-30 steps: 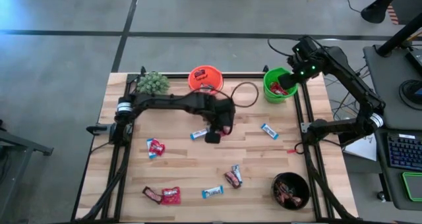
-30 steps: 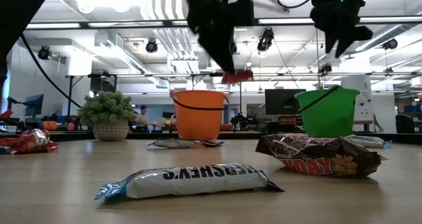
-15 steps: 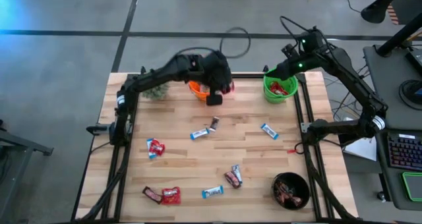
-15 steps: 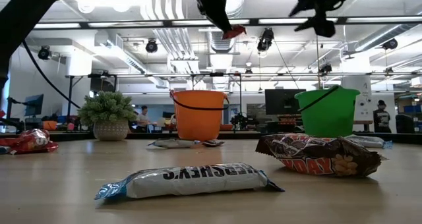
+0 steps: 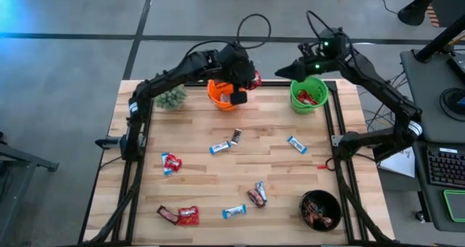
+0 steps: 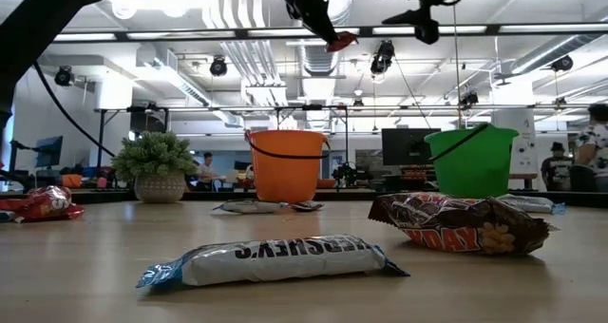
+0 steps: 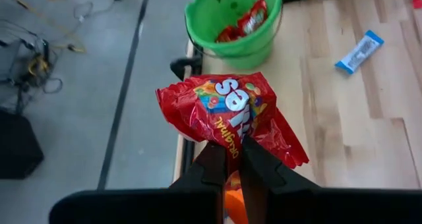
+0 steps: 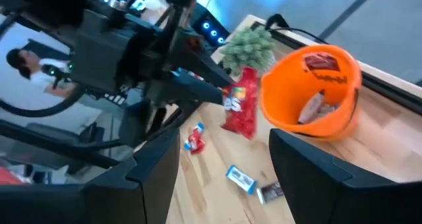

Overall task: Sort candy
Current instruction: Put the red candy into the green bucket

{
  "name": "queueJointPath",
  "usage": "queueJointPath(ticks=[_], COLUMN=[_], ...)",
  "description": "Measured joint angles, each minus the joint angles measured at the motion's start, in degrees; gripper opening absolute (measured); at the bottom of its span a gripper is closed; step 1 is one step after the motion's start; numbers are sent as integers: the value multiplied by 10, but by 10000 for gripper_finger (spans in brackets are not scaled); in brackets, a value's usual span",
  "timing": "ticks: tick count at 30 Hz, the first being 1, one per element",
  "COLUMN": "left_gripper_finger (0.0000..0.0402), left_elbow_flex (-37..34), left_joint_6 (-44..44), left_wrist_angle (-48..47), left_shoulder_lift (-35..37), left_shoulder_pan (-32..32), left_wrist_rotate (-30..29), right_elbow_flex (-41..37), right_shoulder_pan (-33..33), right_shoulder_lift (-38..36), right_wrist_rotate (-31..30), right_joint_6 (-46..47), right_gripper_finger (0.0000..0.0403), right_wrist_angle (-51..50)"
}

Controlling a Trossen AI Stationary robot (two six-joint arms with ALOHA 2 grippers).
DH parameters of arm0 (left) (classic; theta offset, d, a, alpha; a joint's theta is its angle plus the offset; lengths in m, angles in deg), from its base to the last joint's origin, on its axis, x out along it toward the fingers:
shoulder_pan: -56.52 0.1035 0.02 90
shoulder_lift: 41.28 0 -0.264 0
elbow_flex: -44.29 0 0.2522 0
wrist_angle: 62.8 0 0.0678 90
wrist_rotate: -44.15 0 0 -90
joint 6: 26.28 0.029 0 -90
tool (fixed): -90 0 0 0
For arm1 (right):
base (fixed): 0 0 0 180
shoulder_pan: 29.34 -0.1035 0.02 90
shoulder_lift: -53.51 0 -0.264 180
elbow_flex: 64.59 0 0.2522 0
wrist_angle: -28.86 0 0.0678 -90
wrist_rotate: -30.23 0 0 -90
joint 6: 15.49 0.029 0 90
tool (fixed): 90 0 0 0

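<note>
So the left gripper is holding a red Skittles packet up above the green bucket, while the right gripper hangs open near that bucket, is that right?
Not quite: the left gripper is shut on the red Skittles packet above the orange bucket, not the green bucket. The high view shows it, and the left wrist view has the green bucket well ahead. The rest holds: the right gripper hangs open beside the green bucket.

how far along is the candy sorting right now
Done: red packets lie in the green bucket, bars in the orange bucket and dark bowl. In hand: the left end effector holds a red Skittles packet above the orange bucket. Left: about ten candies scattered on the table.
</note>
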Motion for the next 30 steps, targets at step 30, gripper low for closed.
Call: queueJointPath(ticks=[30], left_gripper_finger=[1], left_elbow_flex=[3], left_joint_6=[34], left_wrist_angle=[35], left_shoulder_lift=[0], left_shoulder_pan=[12], left_wrist_rotate=[1], right_elbow_flex=[0], right_shoulder_pan=[-60], right_shoulder_lift=[111], right_wrist_rotate=[-40], right_joint_6=[6], right_gripper_finger=[200], right_wrist_angle=[127])
